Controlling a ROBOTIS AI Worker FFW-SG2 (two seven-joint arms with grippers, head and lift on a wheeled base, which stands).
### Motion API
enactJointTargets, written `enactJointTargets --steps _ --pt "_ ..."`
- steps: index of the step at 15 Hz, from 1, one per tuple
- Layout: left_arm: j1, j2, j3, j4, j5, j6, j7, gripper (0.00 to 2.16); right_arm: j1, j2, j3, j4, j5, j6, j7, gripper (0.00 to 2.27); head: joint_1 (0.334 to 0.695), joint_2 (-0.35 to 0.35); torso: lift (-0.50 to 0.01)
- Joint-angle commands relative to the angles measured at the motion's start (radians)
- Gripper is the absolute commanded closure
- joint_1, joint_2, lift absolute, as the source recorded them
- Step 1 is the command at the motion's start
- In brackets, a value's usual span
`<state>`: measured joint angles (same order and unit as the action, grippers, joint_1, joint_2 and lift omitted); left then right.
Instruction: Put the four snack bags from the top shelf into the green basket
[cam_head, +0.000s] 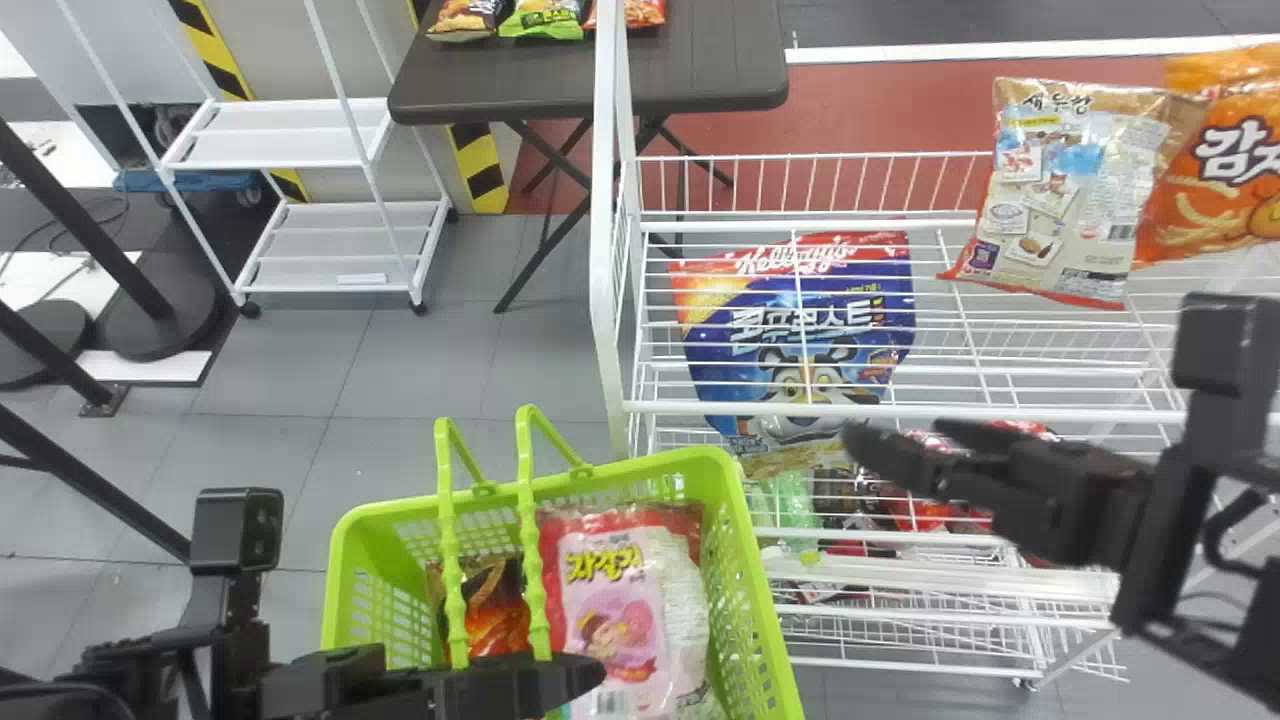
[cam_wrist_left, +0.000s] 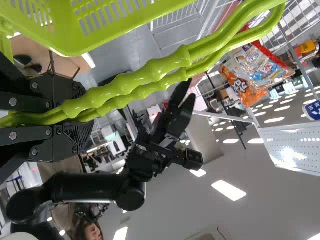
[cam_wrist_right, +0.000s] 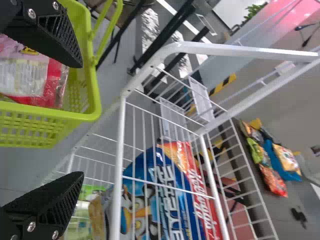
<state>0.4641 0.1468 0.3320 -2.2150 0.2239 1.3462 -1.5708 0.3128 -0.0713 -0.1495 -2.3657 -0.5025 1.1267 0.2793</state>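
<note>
Loading seems half done; my left gripper (cam_wrist_left: 87, 116) clasps the basket handles (cam_wrist_left: 156, 71). My wide-spread right gripper (cam_wrist_right: 80, 120) needs the beige snack bag (cam_head: 1070, 200).

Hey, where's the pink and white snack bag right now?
In the head view, the pink and white snack bag lies in the right part of the green basket, just right of a dark orange bag.
</note>
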Motion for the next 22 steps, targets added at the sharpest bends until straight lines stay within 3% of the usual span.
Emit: enactJointTargets --steps 1,7,10,15,17,20,22 --pt "0.002 0.002 0.002 0.002 0.000 0.000 -0.010 2.15 -0.084 0.001 -0.050 0.057 0.073 -0.051 -0.008 0.03 0.695 0.033 0.000" --pt "0.007 0.008 0.004 0.002 0.002 0.000 -0.010 2.15 -0.363 -0.008 -0.110 0.405 0.335 -0.250 -0.022 0.03 0.695 -0.181 0.000" --pt "0.007 0.008 0.004 0.002 0.002 0.000 -0.010 2.15 -0.468 -0.016 -0.111 0.609 0.384 -0.376 -0.020 0.03 0.695 -0.228 0.000" --pt "-0.002 0.008 0.002 0.012 0.002 0.000 -0.010 2.15 -0.603 -0.015 -0.088 0.876 0.478 -0.480 -0.031 0.14 0.695 -0.248 0.000" --pt "-0.005 0.008 0.002 0.020 0.002 0.000 -0.010 2.15 -0.615 -0.015 -0.076 0.901 0.478 -0.480 -0.015 0.74 0.695 -0.248 0.000" --pt "-0.009 0.008 0.001 0.023 0.002 0.000 -0.010 2.15 -0.610 -0.015 -0.065 0.901 0.475 -0.468 -0.014 2.16 0.695 -0.231 0.000" --pt "-0.010 0.008 0.001 0.025 0.002 0.000 -0.010 2.15 -0.587 -0.015 -0.067 0.872 0.472 -0.468 -0.009 2.25 0.695 -0.227 0.000"
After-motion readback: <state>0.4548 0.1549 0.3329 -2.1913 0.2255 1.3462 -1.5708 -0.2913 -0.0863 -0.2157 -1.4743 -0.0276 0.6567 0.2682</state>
